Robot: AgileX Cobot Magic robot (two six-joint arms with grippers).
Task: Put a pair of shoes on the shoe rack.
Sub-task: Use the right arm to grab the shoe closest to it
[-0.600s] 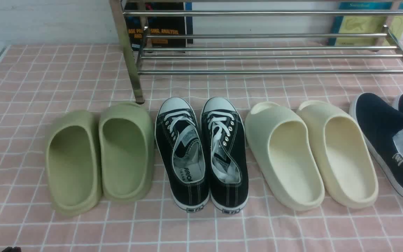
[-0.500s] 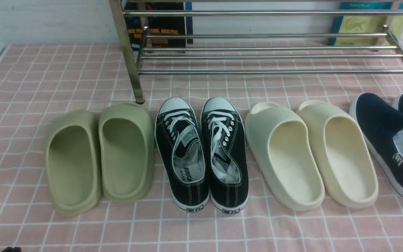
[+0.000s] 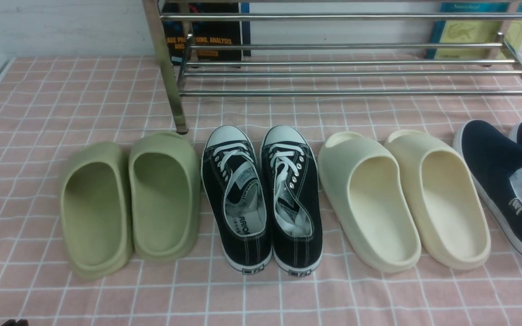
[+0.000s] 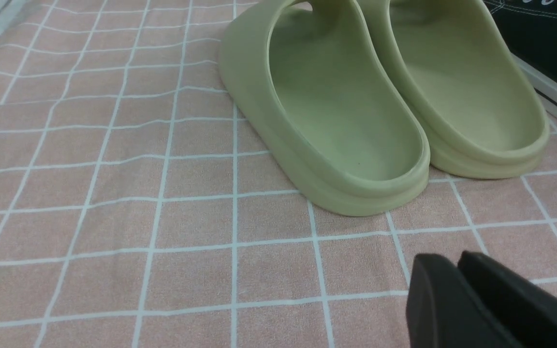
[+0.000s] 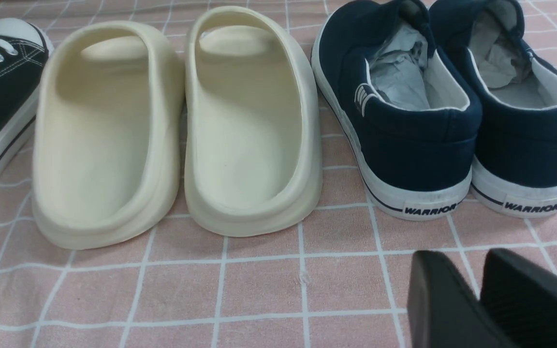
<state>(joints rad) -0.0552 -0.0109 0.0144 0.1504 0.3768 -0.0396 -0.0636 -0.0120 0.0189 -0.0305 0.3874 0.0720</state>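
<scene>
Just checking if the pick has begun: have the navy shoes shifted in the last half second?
No. The navy shoes keep the same place against the shoe rack and the cream slides beside them.

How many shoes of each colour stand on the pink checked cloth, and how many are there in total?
green foam slides: 2
black lace-up sneakers: 2
cream foam slides: 2
navy slip-on shoes: 2
Total: 8 shoes, which makes 4 pairs
</scene>
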